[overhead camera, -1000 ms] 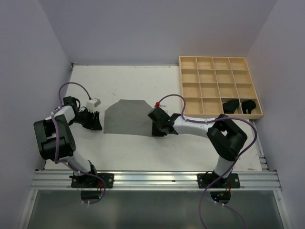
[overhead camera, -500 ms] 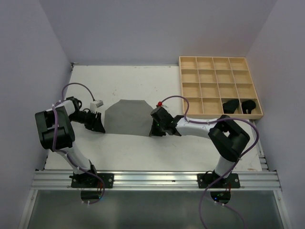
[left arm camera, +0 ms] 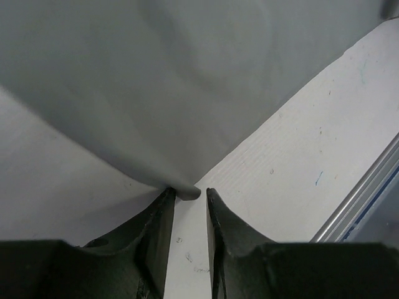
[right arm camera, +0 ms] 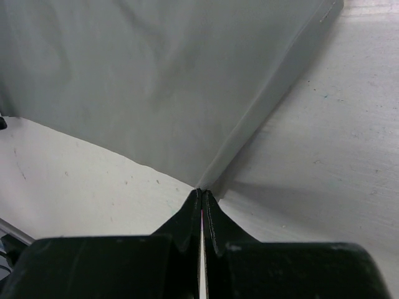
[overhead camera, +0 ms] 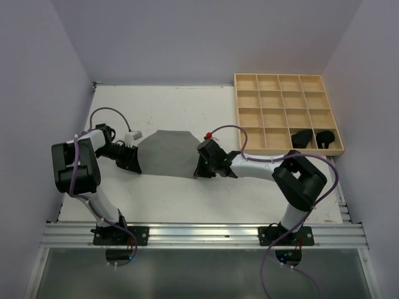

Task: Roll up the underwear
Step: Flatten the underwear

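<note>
My right fingers (right arm camera: pixel 197 202) pinch shut on the hem of the grey underwear (overhead camera: pixel 167 152). My left fingers (left arm camera: pixel 169 200) gape narrowly astride its corner. Black underwear (overhead camera: pixel 303 137) in the tray (overhead camera: pixel 279 75) at two o'clock shows only as blobs.

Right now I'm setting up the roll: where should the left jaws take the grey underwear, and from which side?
Near-left corner of the grey underwear, coming low from the left: the cloth lies flat, but that corner curls off the table right ahead of the left gripper.
</note>
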